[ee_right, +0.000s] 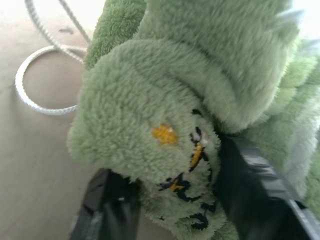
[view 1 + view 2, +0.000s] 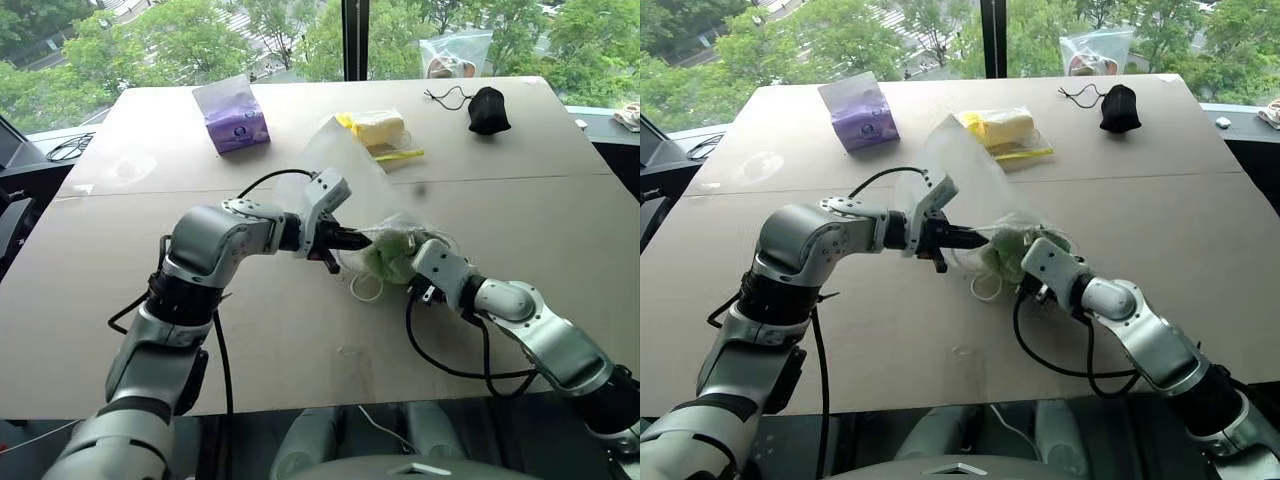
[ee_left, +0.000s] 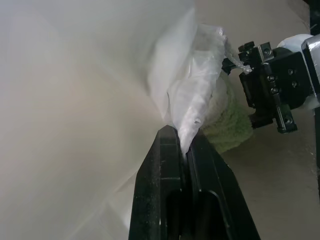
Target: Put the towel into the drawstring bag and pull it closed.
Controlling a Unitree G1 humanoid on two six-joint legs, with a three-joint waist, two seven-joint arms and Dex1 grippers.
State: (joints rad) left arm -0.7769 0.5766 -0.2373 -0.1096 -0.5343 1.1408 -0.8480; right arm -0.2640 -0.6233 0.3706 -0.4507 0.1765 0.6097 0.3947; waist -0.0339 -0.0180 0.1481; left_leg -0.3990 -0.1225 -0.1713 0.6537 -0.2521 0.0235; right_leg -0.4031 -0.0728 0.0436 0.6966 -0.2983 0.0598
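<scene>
The pale green towel (image 2: 390, 252) sits bunched at the mouth of the white translucent drawstring bag (image 2: 340, 160), near the middle of the table. My left gripper (image 3: 186, 140) is shut on a gathered edge of the bag fabric and holds the mouth up. My right gripper (image 1: 169, 157) comes in from the right, its fingers closing on either side of a towel fold bearing dark and yellow embroidered marks. A white cord loop (image 2: 366, 290) lies on the table below the towel. How far the towel reaches inside the bag is hidden.
On the far half of the table lie a purple pack (image 2: 232, 115), a yellow bundle in clear plastic (image 2: 378, 130) just behind the bag, and a small black pouch (image 2: 488, 110) with a cord. A clear bag (image 2: 455, 55) stands at the far edge.
</scene>
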